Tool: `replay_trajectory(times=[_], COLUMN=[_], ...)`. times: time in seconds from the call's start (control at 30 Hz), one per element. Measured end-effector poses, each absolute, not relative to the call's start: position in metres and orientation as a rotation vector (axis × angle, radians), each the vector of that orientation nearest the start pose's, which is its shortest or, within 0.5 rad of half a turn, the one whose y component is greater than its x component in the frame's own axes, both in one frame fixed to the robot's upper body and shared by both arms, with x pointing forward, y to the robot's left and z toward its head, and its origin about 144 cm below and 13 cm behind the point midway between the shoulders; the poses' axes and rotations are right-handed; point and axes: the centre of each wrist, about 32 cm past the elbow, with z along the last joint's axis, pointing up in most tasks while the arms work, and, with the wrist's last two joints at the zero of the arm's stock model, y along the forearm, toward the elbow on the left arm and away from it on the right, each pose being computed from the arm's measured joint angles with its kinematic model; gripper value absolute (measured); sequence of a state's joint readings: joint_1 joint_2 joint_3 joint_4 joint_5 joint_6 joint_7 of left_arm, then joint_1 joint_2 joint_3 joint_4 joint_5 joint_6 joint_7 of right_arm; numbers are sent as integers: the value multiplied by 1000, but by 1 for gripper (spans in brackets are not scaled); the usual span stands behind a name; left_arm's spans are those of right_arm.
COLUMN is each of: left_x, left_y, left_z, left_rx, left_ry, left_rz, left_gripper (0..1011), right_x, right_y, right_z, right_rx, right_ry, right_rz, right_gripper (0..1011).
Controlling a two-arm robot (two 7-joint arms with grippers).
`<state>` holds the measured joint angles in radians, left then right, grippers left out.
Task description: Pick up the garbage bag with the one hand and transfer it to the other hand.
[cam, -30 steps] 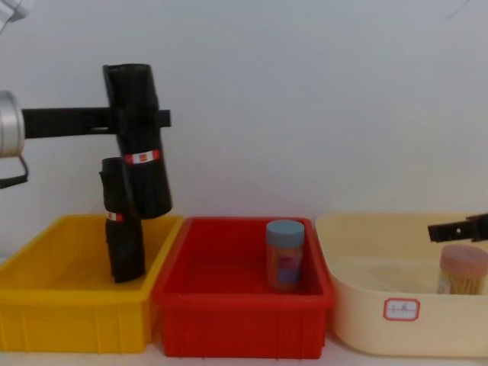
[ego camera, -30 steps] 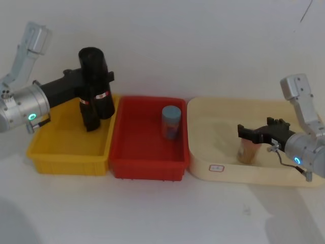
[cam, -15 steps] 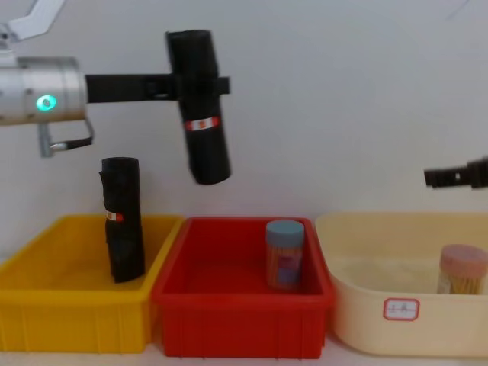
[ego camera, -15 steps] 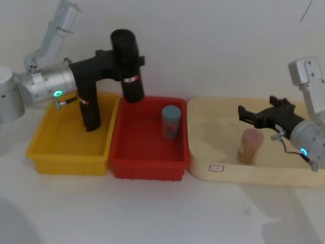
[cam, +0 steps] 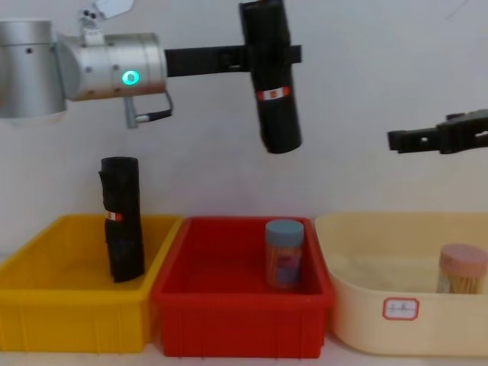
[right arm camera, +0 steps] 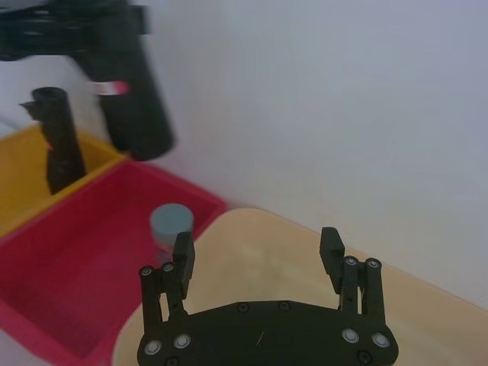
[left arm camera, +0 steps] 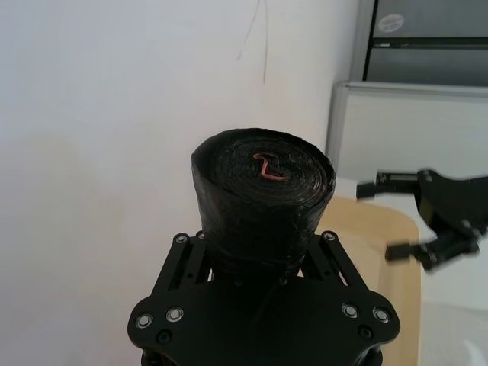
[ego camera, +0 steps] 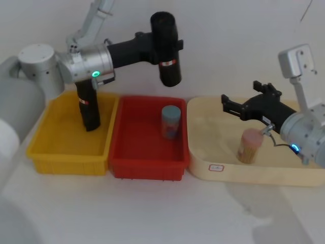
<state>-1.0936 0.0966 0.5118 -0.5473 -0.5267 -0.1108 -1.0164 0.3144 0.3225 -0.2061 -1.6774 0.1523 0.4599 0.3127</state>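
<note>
Your left gripper (ego camera: 166,46) clenches the garbage bag (ego camera: 170,74) near its top, holding it nearly upright in the air above the red bin (ego camera: 147,168). Your right gripper (ego camera: 228,105), fingers spread and empty, hovers at the bag's 4 o'clock over the cream tub (ego camera: 254,176).

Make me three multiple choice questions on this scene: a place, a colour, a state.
1. Where is the bag in the left end effector?
A. Above the red bin
B. In the yellow bin
C. In the beige tray
2. Lid colour of the jar in the red bin?
A. Pink
B. Blue
C. Green
3. The right end effector is:
A. Open
B. Shut on a jar
C. Shut on the bag
1 A, it hangs high over that bin; 2 B, the lid is blue; 3 A, its fingers stand apart, nothing between.
</note>
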Motion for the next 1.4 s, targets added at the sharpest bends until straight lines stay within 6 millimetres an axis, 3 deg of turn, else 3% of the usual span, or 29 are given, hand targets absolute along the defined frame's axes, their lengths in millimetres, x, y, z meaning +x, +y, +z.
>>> replay_trajectory(times=[0.27,0.6,1.4], left_x=[719,722,723], left_y=[177,161,151], left_z=[1317,1321,1325], left_rx=[-79,-75,-68], left_ry=[-111,-118,-126], left_rz=[331,295,268], left_gripper=[440,440,440], right_x=[525,533,556], right_y=[-237,-230,-209], right_z=[1274,1272,1282], right_rx=[-242,-217,-116], right_ry=[-62,-56,-76], right_rz=[-1048,-1019,-957], right_gripper=[1001,1000,1001])
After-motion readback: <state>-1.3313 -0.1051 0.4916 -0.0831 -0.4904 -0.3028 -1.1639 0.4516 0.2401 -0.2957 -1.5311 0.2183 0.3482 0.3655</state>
